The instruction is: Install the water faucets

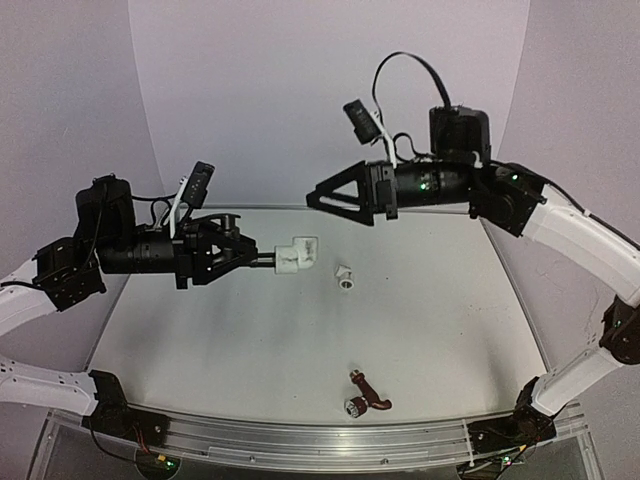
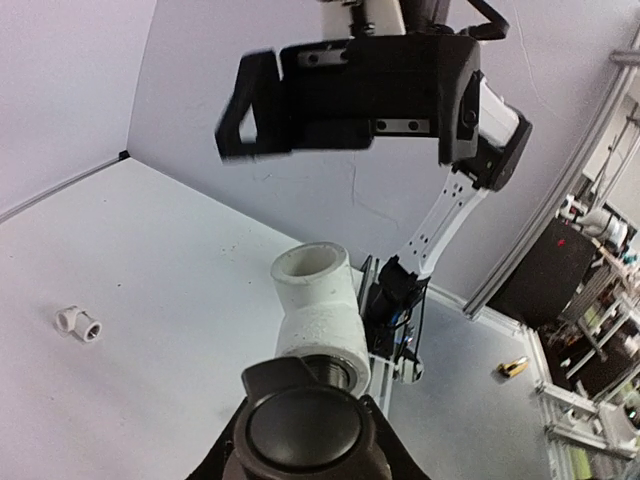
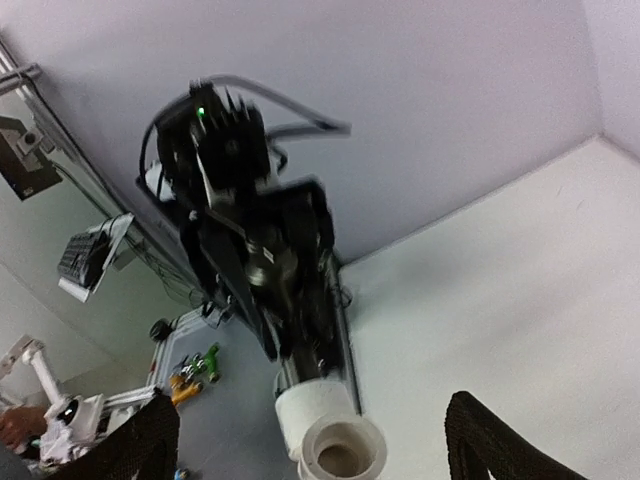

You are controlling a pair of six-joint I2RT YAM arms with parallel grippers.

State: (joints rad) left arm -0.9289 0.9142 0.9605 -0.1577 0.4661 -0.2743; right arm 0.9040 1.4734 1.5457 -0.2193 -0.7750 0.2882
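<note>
My left gripper [image 1: 250, 255] is shut on the dark grey faucet [image 1: 264, 259] and holds it level above the table. A white elbow fitting [image 1: 297, 254] sits on the faucet's threaded end. In the left wrist view the faucet's round dark cap [image 2: 304, 425] fills the bottom, with the elbow [image 2: 315, 310] just beyond it. My right gripper [image 1: 318, 197] is open and empty, raised above and to the right of the elbow. Its fingers [image 3: 488, 440] stand wide apart, with the elbow [image 3: 330, 445] below between them. The reddish-brown faucet [image 1: 366, 396] lies on the table near the front edge.
A small white fitting [image 1: 343, 275] lies on the table just right of the held elbow; it also shows in the left wrist view [image 2: 78, 322]. The aluminium rail [image 1: 330, 440] runs along the table's front edge. White walls close the back.
</note>
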